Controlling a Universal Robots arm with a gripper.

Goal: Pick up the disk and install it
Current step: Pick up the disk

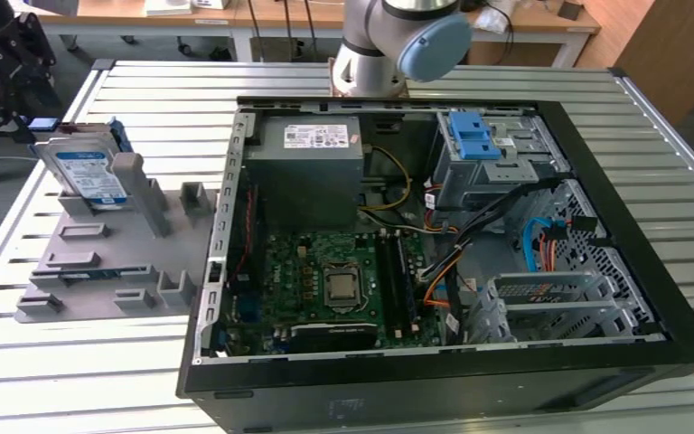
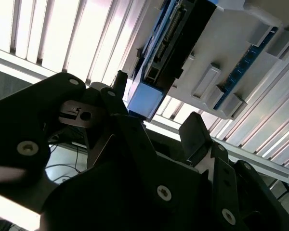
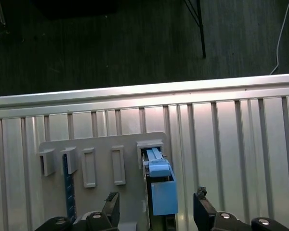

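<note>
The disk (image 1: 87,172) stands on edge in a slot of a grey fixture (image 1: 97,264) on the slatted table, at the exterior view's left. It has a white-and-blue label and a blue bracket. My black gripper (image 1: 15,98) hangs just above and beyond it. In the first wrist view the disk's blue bracket end (image 3: 162,191) lies between my two fingertips (image 3: 111,206), with gaps on both sides. The gripper (image 3: 156,207) is open and touches nothing. In the second wrist view the disk (image 2: 179,36) and its blue tab sit just past the open gripper (image 2: 156,108).
An open black computer case (image 1: 636,271) fills the table's middle and right, showing a motherboard (image 1: 329,285), a grey power-supply box (image 1: 311,172) and a metal cage with light-blue tabs (image 1: 482,137). The arm's base (image 1: 378,54) stands behind the case. The fixture also holds a blue strip (image 3: 67,185).
</note>
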